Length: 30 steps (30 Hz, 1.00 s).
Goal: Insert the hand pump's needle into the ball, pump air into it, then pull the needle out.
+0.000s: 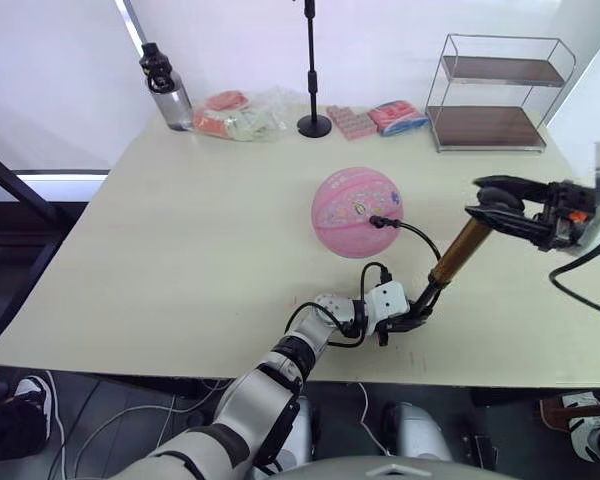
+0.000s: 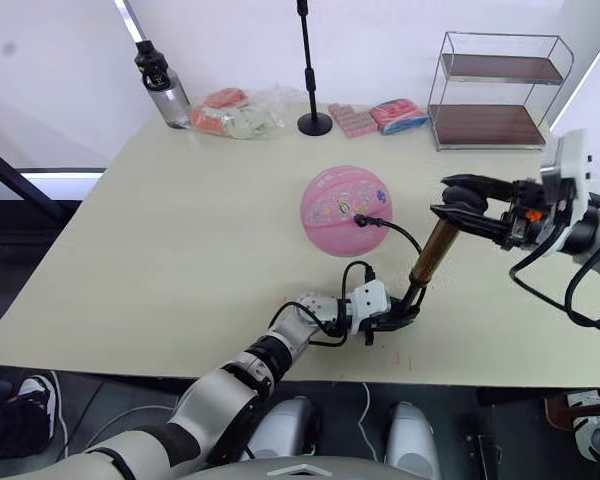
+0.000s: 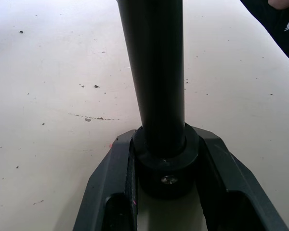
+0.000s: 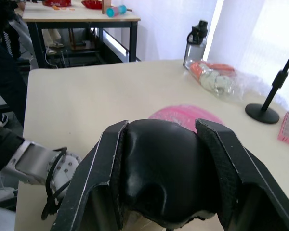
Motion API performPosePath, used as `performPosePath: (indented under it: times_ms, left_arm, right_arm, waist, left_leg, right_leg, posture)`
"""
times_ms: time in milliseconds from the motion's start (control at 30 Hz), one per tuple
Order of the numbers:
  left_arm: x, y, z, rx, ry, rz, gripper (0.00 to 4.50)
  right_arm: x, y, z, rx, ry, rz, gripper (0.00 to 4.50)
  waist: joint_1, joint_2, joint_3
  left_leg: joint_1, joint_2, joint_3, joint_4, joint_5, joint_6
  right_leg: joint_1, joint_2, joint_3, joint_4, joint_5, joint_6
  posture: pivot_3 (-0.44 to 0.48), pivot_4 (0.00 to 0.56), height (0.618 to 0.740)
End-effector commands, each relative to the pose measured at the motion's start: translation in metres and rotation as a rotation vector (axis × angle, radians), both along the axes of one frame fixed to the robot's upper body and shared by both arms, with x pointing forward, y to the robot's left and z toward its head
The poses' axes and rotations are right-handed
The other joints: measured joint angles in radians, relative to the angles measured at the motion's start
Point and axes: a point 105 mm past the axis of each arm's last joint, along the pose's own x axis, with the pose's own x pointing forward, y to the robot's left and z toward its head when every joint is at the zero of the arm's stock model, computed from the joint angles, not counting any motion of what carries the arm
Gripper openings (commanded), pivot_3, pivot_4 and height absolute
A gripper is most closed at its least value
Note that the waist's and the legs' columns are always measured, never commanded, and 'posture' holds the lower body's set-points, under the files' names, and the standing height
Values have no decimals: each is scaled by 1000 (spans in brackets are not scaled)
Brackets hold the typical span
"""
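With your left pincer (image 1: 412,318) clamping the pump (image 1: 458,253) base and your right pincer (image 1: 495,208) gripping its handle, the needle (image 1: 377,221) sits in the ball (image 1: 357,212) just beyond the left; a skewed stroke could yank it out.

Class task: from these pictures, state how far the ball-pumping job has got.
Done: the needle sits in the ball. In hand: the left gripper clamps the pump at its base, the right gripper grips its handle. Left: finishing the pumping and pulling the needle out.
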Motion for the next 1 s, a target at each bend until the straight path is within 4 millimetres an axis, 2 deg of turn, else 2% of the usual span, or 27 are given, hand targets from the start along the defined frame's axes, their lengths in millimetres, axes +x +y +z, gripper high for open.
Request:
performPosePath:
  times_ms: [33, 100, 167, 300, 400, 500, 633, 733, 833, 1000]
  left_arm:
    - [-27, 41, -63, 212, 181, 36, 1097]
    - [-27, 41, -63, 214, 179, 32, 1097]
    - [-28, 41, -63, 216, 177, 29, 1097]
    - [-27, 40, -63, 218, 174, 27, 1097]
    - [-27, 40, -63, 218, 173, 27, 1097]
    - [-26, 40, -62, 219, 168, 30, 1097]
    - [-23, 42, -61, 218, 164, 46, 1097]
    - [-23, 42, -61, 216, 165, 51, 1097]
    - [-23, 41, -62, 217, 165, 51, 1097]
    - [-23, 41, -61, 217, 162, 49, 1097]
  right_arm:
    - [-9, -13, 59, 51, -193, -59, 1651]
    - [-11, -11, 69, 72, -205, -50, 1651]
    - [-11, -9, 66, 47, -185, -44, 1651]
    - [-2, -9, 22, -103, -90, -62, 1651]
    - [3, -8, -2, -138, -46, -77, 1651]
    - [11, -5, -34, -165, -21, -97, 1651]
    - [10, -1, -61, -138, 36, -80, 1651]
    - [11, 0, -97, -155, 111, -91, 1651]
    - [16, 1, -115, -120, 149, -135, 1651]
    - [13, 8, -156, -169, 198, -142, 1651]
  waist:
    - [0, 0, 0]
    - [0, 2, 4]
    - [0, 3, 5]
    - [0, 3, 5]
    - [-1, 1, 3]
    - [-3, -5, -3]
    - [-5, -9, -8]
    - [-5, -9, -10]
    - [-5, -10, -12]
    - [-5, -9, -14]
  left_leg:
    - [0, 0, 0, 0, 0, 0]
    - [0, 1, -1, 0, 0, 0]
    - [-1, 0, 0, 0, 0, 0]
    - [-2, 0, 0, 0, 0, 0]
    - [-1, 0, 0, 0, 0, 0]
    - [0, 0, 0, 0, 0, 0]
    - [3, 2, 0, 0, -2, -3]
    - [4, 2, 1, 0, -2, -4]
    - [4, 2, 1, 0, -2, -4]
    - [4, 2, 1, 0, -1, -1]
  right_leg:
    - [0, 0, 0, 0, 0, 0]
    - [0, 0, 0, 0, 0, 0]
    - [-1, 0, 0, 0, 2, 0]
    - [-1, 0, 0, 0, 3, -1]
    - [-1, 0, 0, 0, 1, 2]
    - [0, 0, 0, 0, 1, 2]
    - [2, 1, 0, 0, 0, 2]
    - [2, 1, 0, 1, 0, 2]
    - [2, 1, -1, 1, 0, 2]
    - [2, 1, -1, 1, 0, 2]
  posture:
    - [0, 150, 740]
    - [0, 150, 740]
    - [0, 150, 740]
    - [0, 150, 740]
    - [0, 150, 740]
    - [0, 150, 740]
    - [0, 150, 740]
    - [0, 150, 740]
    - [0, 150, 740]
    - [0, 150, 740]
